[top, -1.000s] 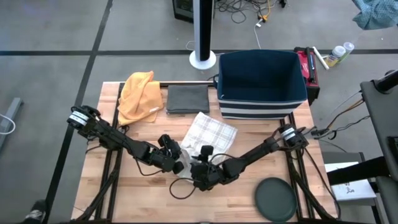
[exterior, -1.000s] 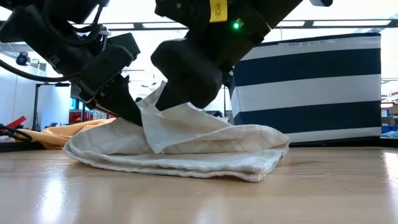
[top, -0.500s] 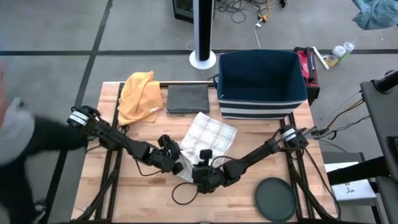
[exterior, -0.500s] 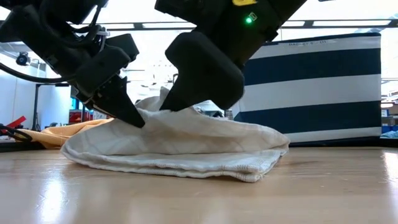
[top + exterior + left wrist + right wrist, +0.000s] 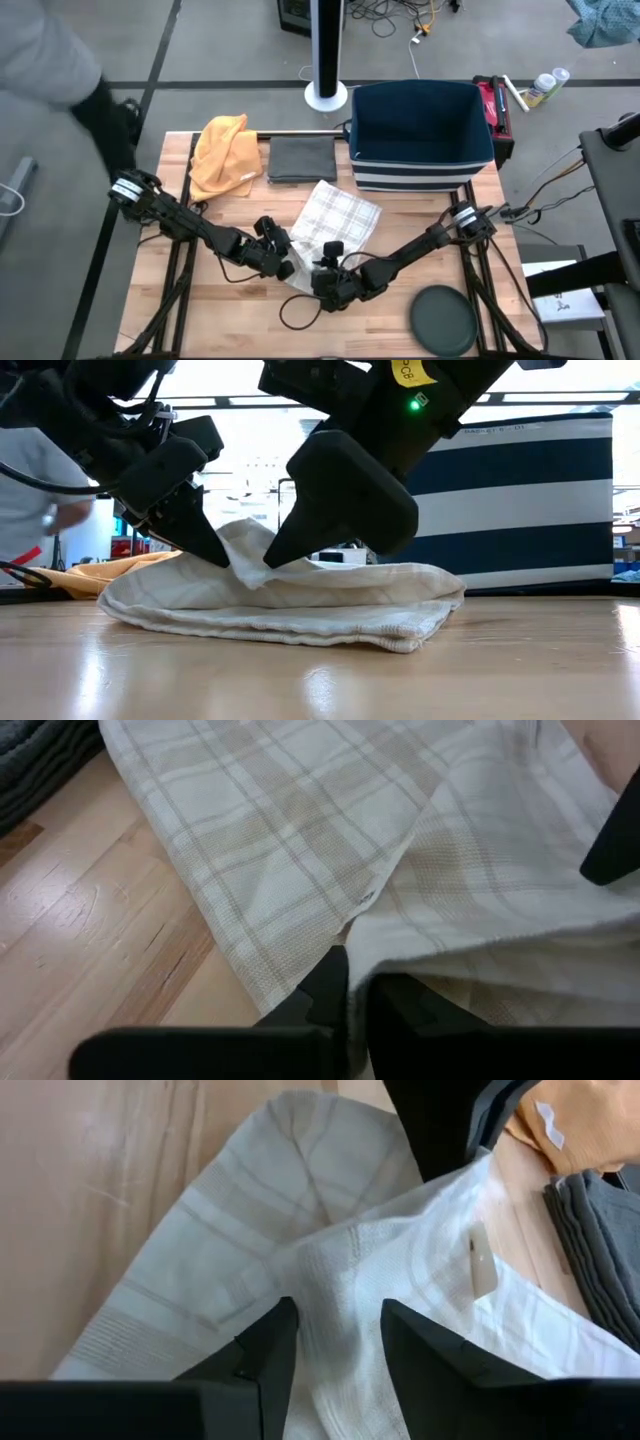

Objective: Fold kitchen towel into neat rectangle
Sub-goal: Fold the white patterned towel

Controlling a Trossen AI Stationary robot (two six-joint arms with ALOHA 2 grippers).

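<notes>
Nearest the front edge of the table (image 5: 230, 310), the right gripper (image 5: 331, 1342) is hanging just over the near end of the kitchen towel (image 5: 335, 222), its fingers (image 5: 272, 1348) standing partly apart with a raised ridge of white cloth between them, though I cannot tell that they are gripping anything. Right beside it, the left gripper (image 5: 352, 988) is pinching a near fold of the same towel, jaws closed tight on the fabric. The two are working almost tip to tip in the low view, both above the towel's near corner.

From there the towel is stretching away from both grippers, its long axis running diagonally toward the striped basket (image 5: 420, 135) at the back. So any fold, I judge, is going away from the arms, along that length.

Farther back, a grey cloth (image 5: 301, 159) and an orange cloth (image 5: 225, 152) are lying well apart from the work.
</notes>
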